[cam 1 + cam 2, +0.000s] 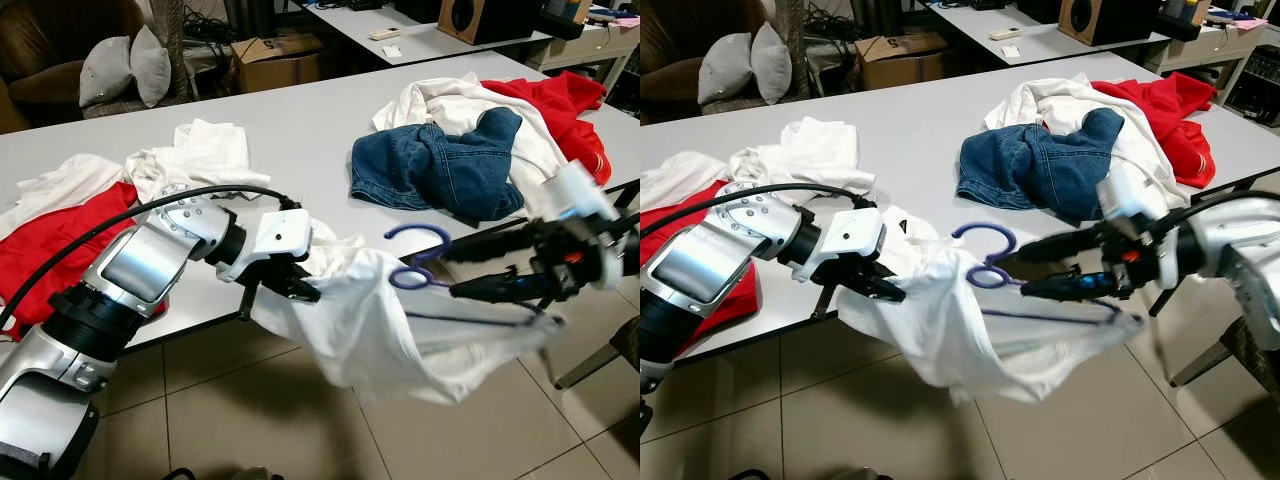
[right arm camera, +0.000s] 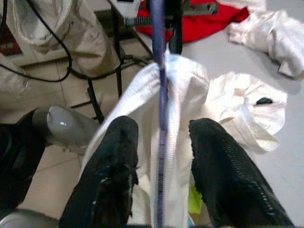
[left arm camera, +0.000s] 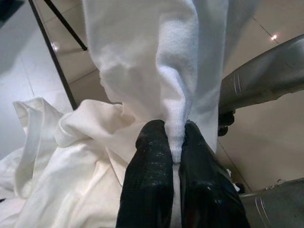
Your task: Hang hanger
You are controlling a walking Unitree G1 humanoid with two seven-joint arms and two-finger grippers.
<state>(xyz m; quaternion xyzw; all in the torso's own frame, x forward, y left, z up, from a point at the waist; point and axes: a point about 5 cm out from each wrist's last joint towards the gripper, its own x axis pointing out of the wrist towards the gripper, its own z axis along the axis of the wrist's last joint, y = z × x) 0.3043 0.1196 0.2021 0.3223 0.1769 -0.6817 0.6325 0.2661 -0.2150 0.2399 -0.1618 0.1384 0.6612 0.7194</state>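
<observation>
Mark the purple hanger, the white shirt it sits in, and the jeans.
purple hanger [image 1: 418, 238]: left eye view, on its hook.
white shirt [image 1: 365, 320]: left eye view, on the hanging cloth.
jeans [image 1: 430, 170]: left eye view, on the denim's middle.

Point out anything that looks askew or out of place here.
The white shirt sags off the table edge toward the floor, bunched unevenly on the purple hanger. The left gripper pinches one fold; the right gripper straddles the hanger bar, fingers apart. Jeans and other clothes lie heaped on the table.
</observation>
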